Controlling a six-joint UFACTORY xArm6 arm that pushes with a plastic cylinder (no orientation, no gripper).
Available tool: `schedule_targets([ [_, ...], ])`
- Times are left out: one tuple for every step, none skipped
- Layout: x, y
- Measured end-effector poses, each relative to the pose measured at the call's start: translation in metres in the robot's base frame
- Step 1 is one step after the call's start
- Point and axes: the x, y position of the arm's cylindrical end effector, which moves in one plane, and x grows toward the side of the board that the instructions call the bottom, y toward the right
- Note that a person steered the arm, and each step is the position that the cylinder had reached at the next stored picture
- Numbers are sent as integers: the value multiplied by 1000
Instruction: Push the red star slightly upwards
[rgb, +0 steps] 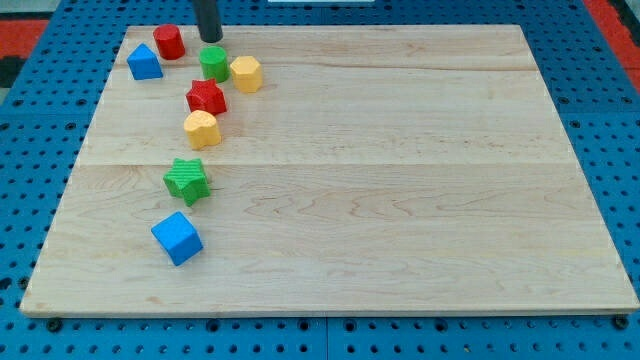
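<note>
The rod had no pincer to spread or close, and its tip (210, 39) stood at the view's top edge of the board (400, 200), just above the green cylinder (213, 63). The red star (206, 97) lay below that cylinder, touching the yellow block (202, 129) beneath it (a tight cluster). I judged the push not yet begun, since the tip must first come round below the star
</note>
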Motion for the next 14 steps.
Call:
schedule_targets([
  [-1,10],
  [-5,39],
  [7,14],
  [16,9],
  [23,-8],
  [43,-1],
  [71,-10],
  [76,-24],
  [98,-56],
  [127,-21],
  [145,10],
  [165,-6],
  [173,40],
  [188,72],
])
